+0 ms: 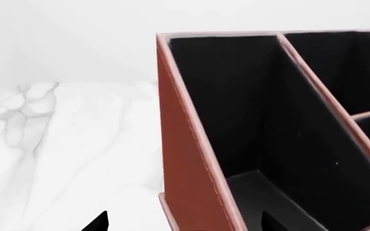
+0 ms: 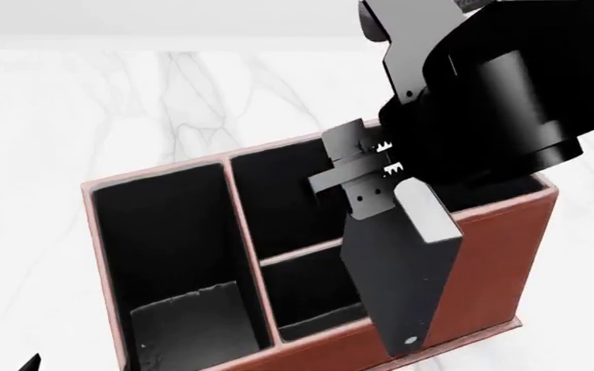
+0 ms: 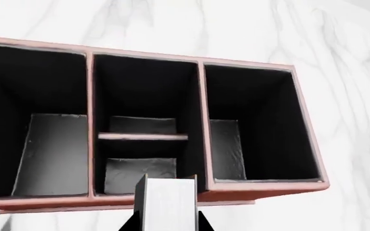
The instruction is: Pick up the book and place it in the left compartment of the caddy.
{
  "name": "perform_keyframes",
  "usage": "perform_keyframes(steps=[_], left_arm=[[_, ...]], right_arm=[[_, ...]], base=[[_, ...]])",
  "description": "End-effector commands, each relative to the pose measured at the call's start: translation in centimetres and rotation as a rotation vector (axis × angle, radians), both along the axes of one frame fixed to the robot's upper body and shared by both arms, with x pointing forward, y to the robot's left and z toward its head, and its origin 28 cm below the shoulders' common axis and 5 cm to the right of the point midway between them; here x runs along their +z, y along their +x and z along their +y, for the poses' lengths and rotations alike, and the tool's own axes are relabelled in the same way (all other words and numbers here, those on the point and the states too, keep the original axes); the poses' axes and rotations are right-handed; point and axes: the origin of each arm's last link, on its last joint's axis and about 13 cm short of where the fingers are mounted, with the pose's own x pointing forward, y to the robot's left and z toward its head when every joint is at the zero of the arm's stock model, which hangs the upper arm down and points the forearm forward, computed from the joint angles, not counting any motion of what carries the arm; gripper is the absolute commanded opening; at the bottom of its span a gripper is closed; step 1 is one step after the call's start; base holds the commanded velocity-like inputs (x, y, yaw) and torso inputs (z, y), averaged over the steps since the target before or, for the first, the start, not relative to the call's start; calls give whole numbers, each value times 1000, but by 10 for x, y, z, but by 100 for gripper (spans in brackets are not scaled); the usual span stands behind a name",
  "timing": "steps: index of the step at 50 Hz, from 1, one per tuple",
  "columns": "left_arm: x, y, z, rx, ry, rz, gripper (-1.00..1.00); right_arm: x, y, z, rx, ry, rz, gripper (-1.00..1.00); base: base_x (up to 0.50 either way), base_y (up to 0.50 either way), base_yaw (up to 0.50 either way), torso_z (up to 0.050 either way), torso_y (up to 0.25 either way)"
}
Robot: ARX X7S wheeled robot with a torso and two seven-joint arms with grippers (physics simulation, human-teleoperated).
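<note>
The reddish-brown caddy (image 2: 483, 232) stands on the marble top. Its long black-lined left compartment (image 2: 168, 255) lies open at the left. My right gripper (image 2: 367, 189) is shut on the black book (image 2: 395, 290), which hangs tilted above the caddy's front wall near the bay split by a crossbar. In the right wrist view the book's white page edges (image 3: 167, 204) sit between the fingers of the right gripper (image 3: 165, 224), over the caddy's front wall (image 3: 56, 199), with the left compartment (image 3: 40, 134) off to one side. My left gripper (image 1: 185, 224) is open, its tips either side of the caddy's outer wall (image 1: 185, 144).
The white marble table (image 2: 90, 100) runs round the caddy on all sides. The tall square bay (image 3: 256, 125) is at the caddy's far right. My right arm (image 2: 503, 93) covers the caddy's back right part in the head view.
</note>
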Motion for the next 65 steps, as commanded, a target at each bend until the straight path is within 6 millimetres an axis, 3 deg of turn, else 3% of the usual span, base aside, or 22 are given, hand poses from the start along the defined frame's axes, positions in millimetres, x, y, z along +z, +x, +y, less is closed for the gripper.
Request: perform_keyframes(steps=[1,13,31,55,65], left_arm=[[1,1,-1,-7,-4,-10,100],[2,2,-1,-6,-6,-12,100],[2,2,-1,-11,-3,-12,100],[1,0,-3,-25,-3,-13,100],[1,-1,-3,-31,-2,-15,100]], right_arm=[[21,12,26,77,22,-81,-100],[22,24,65,171,36,-117,-100],[27,33,102,280,85,-130,-100],[-1,46,120,332,94,-85,-100],[-34,54,127,385,108,-81,-100]], base=[[0,0,0,0,0],[0,0,0,0,2],[0,0,0,0,1],[0,0,0,0,1],[0,0,0,0,1]])
